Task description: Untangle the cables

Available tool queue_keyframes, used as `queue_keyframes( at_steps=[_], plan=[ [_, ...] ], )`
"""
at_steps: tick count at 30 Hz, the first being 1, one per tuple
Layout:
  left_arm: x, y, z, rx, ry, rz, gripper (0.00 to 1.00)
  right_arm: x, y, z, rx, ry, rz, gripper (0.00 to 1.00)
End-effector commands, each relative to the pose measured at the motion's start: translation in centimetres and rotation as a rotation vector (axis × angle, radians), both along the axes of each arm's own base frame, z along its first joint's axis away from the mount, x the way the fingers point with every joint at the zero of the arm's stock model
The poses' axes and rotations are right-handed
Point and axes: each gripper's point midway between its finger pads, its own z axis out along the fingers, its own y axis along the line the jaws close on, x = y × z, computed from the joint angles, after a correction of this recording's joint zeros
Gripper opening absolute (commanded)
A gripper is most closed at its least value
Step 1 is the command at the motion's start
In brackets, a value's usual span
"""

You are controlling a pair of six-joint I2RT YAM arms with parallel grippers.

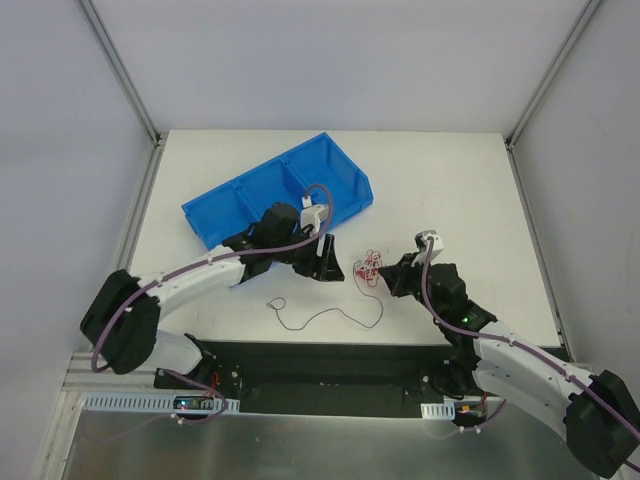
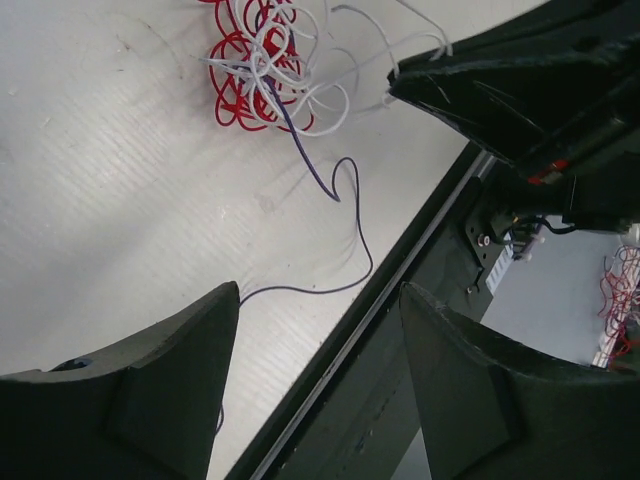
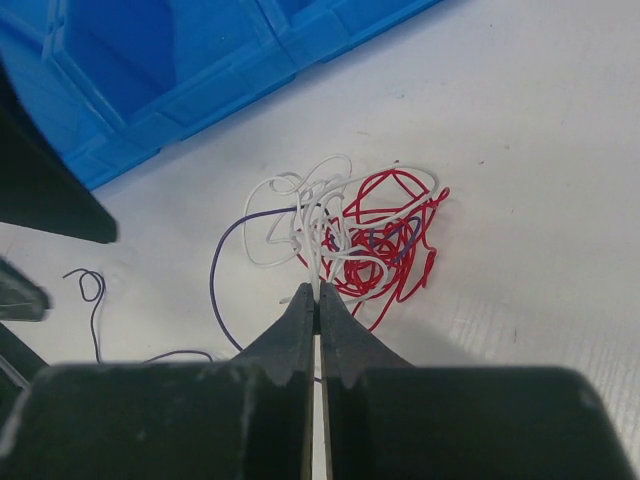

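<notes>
**Materials and finishes, quick pass**

The table (image 3: 540, 150) was white and matt, with a fine ribbed grain. The bin (image 3: 230, 75) was blue moulded plastic, smooth and slightly glossy. The red wire (image 3: 400, 185), white wire (image 3: 314, 265) and dark wire (image 3: 212, 285) had thin, smooth plastic-looking insulation with a faint sheen.

The left gripper (image 2: 320, 290) and right gripper (image 3: 316, 300) were matt black plastic, lightly scuffed. The left arm (image 1: 190, 280) and right arm (image 1: 520, 360) had smooth white plastic shells, semi-gloss. The base plate (image 1: 330, 365) was matt black. The front sheet (image 1: 300, 450) was brushed bare metal with dull reflections. The corner post (image 1: 120, 70) looked like satin aluminium.
</notes>
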Motion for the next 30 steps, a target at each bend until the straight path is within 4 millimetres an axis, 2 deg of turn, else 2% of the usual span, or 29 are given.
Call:
queue_keyframes(
  at_steps=[1,6,9,12,16,18,20,22,24,26,28,30],
  plan=[
    [0.5,-4.2,1.0,-0.158,0.078,-0.054,0.65,0.9,0.8,3.3,0.057,-0.089,0.013,0.01],
    [1.3,-6.5,0.2,-0.192,0.100,-0.046,0.65,0.9,0.8,3.3,0.064,-0.092,0.012,0.01],
    [1.7,-7.4,-1.2,-0.160,0.126,-0.015,0.53,0.9,0.6,3.3,0.067,-0.095,0.007,0.01],
    [1.9,-8.0,-2.8,-0.129,0.172,0.009,0.34,0.9,0.6,3.3,0.070,-0.093,0.004,0.01],
    [2.0,-8.0,-4.8,-0.073,0.201,0.037,0.26,1.0,0.6,3.3,0.068,-0.091,-0.002,0.01],
    [2.3,-7.6,-5.3,-0.043,0.181,0.059,0.16,1.2,0.5,3.0,0.064,-0.079,-0.016,0.01],
    [2.8,-6.7,-5.4,0.001,0.138,0.088,0.00,1.6,0.2,2.6,0.054,-0.055,-0.051,0.01],
    [2.9,-5.4,-4.9,0.040,0.075,0.107,0.00,2.5,-1.1,1.9,0.035,-0.007,-0.161,0.01],
    [2.9,-3.5,-4.6,0.077,0.002,0.141,0.00,3.2,-2.8,1.1,0.013,0.037,-0.280,0.01],
    [2.8,-1.2,-3.5,0.111,-0.081,0.178,0.00,3.6,-4.8,0.0,-0.013,0.105,-0.420,0.01],
    [2.9,1.5,-2.4,0.167,-0.161,0.233,0.00,3.8,-6.7,-0.8,-0.025,0.163,-0.543,0.01],
    [3.2,4.9,-0.2,0.225,-0.269,0.310,0.00,3.9,-8.6,-1.6,-0.019,0.206,-0.644,0.01]
  ],
)
